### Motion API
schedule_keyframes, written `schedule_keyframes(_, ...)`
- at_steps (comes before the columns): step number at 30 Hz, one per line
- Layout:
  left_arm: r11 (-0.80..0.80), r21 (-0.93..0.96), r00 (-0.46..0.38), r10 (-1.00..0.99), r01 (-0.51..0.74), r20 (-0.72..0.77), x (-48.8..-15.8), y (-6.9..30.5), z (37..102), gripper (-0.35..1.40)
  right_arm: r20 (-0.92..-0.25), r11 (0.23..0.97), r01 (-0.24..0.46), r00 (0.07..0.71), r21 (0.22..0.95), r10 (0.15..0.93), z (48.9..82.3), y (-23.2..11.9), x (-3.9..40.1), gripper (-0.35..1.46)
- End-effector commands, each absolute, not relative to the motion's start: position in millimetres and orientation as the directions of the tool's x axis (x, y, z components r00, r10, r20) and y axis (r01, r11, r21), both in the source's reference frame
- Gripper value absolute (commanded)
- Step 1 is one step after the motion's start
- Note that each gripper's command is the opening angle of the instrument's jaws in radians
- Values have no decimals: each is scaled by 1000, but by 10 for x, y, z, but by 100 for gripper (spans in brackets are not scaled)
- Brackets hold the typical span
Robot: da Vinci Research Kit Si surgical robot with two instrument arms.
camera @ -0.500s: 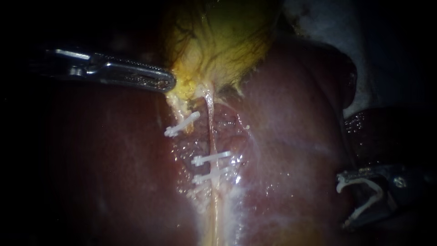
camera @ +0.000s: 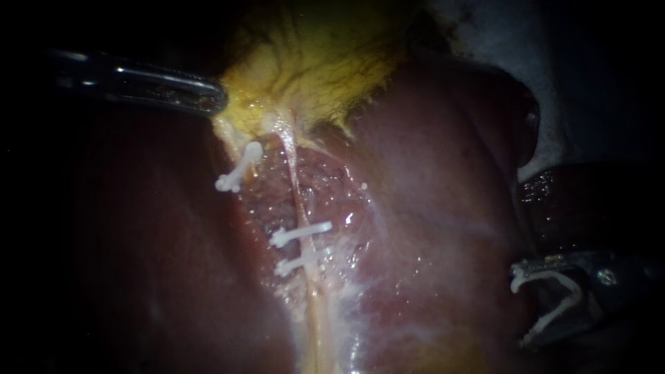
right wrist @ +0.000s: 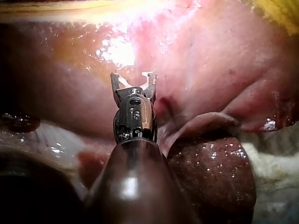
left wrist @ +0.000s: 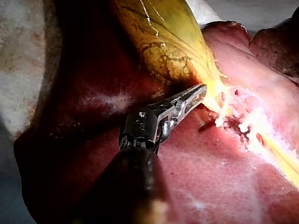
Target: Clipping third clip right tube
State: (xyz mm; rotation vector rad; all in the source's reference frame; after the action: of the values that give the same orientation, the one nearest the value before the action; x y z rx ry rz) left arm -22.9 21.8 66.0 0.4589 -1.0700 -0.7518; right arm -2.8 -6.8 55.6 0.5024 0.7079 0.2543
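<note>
- Two clips sit across the right tube (camera: 299,187): an upper clip (camera: 303,233) and a lower clip (camera: 296,264) just beneath it, close together but not touching.
- We see this pale tube run from the yellow narrow end of the gallbladder (camera: 318,62) down over a raw, wet patch of the liver (camera: 443,208).
- Our right instrument (camera: 523,308) lies at the view's right edge, over the liver's rim and well apart from the right tube.
- Its jaws stand spread, with a white open clip (camera: 557,275) seated between them and lying against both jaws. The mouth of that clip faces toward the tube, with nothing inside it.
- In the right wrist view the same spread jaws point at bare liver surface, and no tube lies between them.
- Our left instrument (camera: 216,99) comes in high on the left. Its jaws are pressed together on the edge of the gallbladder's yellow tissue, which stretches toward them.
- A lone clip (camera: 239,170) hangs on a strand beside the right tube, just below the left instrument's jaws and apart from them.
</note>
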Motion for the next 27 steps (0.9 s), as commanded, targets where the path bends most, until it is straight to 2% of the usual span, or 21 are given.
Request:
schedule_keyframes(1, 668, 667, 270, -744, 329, 612, -228, 219, 658, -35, -555, 851, -56, 736, 521, 388, 556, -68, -27, 60)
schedule_keyframes(9, 668, 666, 266, -744, 332, 613, -229, 216, 656, -35, -550, 830, -43, 730, 555, 405, 561, -48, -8, 60)
schedule_keyframes(13, 668, 666, 266, -744, 332, 613, -229, 216, 656, -35, -570, 796, 14, 706, 605, 421, 563, -33, 7, 60)
schedule_keyframes(18, 668, 666, 266, -744, 332, 613, -229, 215, 656, -35, -570, 735, 16, 643, 678, 512, 564, -11, 29, 59)
schedule_keyframes(27, 669, 667, 267, -743, 329, 614, -231, 213, 658, -35, -572, 668, 18, 532, 744, 624, 578, 8, 70, 58)
